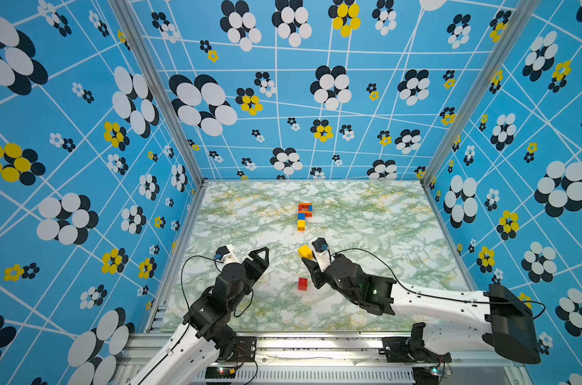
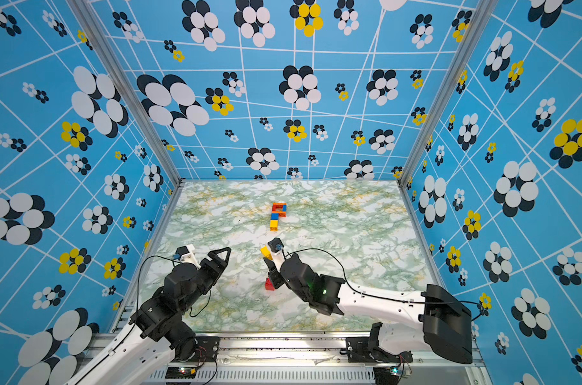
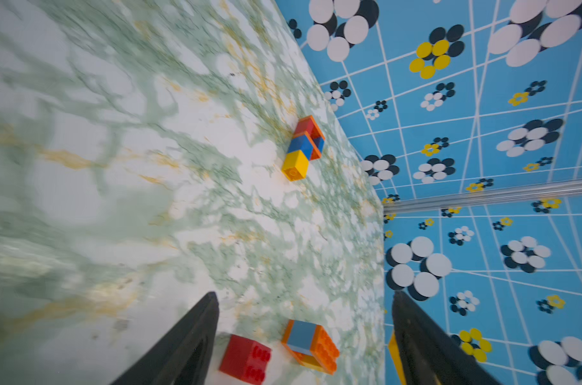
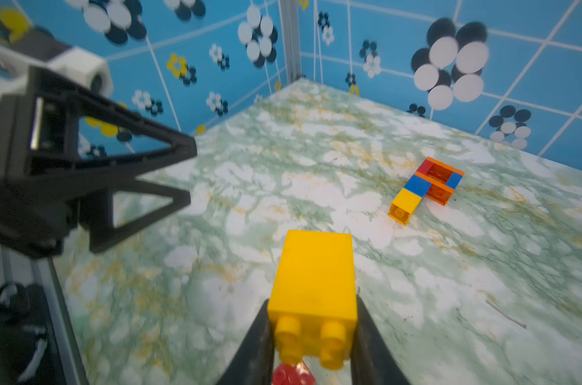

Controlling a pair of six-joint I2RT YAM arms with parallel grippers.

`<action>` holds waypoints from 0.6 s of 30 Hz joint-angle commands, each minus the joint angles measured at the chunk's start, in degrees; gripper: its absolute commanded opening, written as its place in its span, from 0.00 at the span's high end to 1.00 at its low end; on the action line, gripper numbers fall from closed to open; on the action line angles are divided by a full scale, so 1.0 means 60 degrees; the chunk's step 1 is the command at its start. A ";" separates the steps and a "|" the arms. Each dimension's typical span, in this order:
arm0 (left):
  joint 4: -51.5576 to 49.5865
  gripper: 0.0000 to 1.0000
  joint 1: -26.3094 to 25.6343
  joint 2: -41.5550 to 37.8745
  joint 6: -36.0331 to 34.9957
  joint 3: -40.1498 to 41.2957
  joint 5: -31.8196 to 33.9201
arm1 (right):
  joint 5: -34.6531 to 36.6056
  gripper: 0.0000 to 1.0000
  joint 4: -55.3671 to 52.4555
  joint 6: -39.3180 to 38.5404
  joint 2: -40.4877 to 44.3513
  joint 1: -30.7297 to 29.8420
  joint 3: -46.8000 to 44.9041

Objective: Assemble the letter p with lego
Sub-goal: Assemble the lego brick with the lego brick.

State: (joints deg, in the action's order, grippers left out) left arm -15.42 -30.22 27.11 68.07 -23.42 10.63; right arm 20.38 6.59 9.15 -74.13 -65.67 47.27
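Right gripper point(image 4: 313, 305): clenched on yellow brick point(image 4: 314, 276).
Left gripper point(image 3: 304, 296): released, jaws spread wide.
Brick assembly point(image 1: 304, 215): laid mid-frame on marbled table point(image 1: 383, 240).
Red brick point(image 1: 303, 283): laid lower centre.

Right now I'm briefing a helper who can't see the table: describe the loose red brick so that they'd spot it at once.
On the marbled table, find the right hand, which grips a yellow brick. The red brick lies on the surface beside that hand, on the side nearer the robot's base. It is all red and loose, unlike the multicoloured build farther back.
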 commanded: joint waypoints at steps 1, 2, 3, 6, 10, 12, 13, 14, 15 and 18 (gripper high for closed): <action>-0.1486 0.15 0.0973 -0.0008 -0.2012 -0.0360 -0.1131 | -0.1861 0.88 -0.4455 -0.1266 -0.0263 0.0253 0.1054; -0.1631 0.15 0.1245 0.0061 -0.2398 -0.0440 -0.1279 | -0.2180 0.87 -0.5151 -0.1525 -0.0443 0.0291 0.1398; -0.1760 0.15 0.1515 0.0147 -0.2768 -0.0526 -0.1427 | -0.2438 0.85 -0.5785 -0.1816 -0.0641 0.0295 0.1732; -0.2048 0.15 0.2062 0.0407 -0.3813 -0.0773 -0.1651 | -0.2957 0.88 -0.7248 -0.2579 -0.1325 0.0303 0.2600; -0.2293 0.15 0.2446 0.0577 -0.5013 -0.1007 -0.1609 | -0.3301 0.89 -0.8413 -0.3434 -0.2299 0.0391 0.3642; -0.2268 0.15 0.2527 0.0500 -0.5515 -0.0962 -0.1592 | -0.3489 0.89 -0.8996 -0.3817 -0.2822 0.0398 0.4228; -0.2223 0.15 0.2546 0.0410 -0.5784 -0.0898 -0.1589 | -0.3562 0.90 -0.9281 -0.3991 -0.3105 0.0413 0.4535; -0.2187 0.15 0.2569 0.0340 -0.6000 -0.0843 -0.1598 | -0.3600 0.90 -0.9511 -0.4156 -0.3331 0.0427 0.4777; -0.2118 0.15 0.2593 0.0216 -0.6272 -0.0757 -0.1623 | -0.3638 0.90 -0.9745 -0.4320 -0.3595 0.0440 0.5067; -0.1552 0.15 0.2597 -0.0194 -0.6481 -0.0320 -0.1919 | -0.3690 0.92 -1.0635 -0.4680 -0.4466 0.0489 0.5991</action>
State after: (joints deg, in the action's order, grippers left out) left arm -26.52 -15.22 27.83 34.54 -27.33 1.23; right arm 0.49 -48.25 -14.52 -98.10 -63.22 79.33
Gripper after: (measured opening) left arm 0.849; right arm 0.331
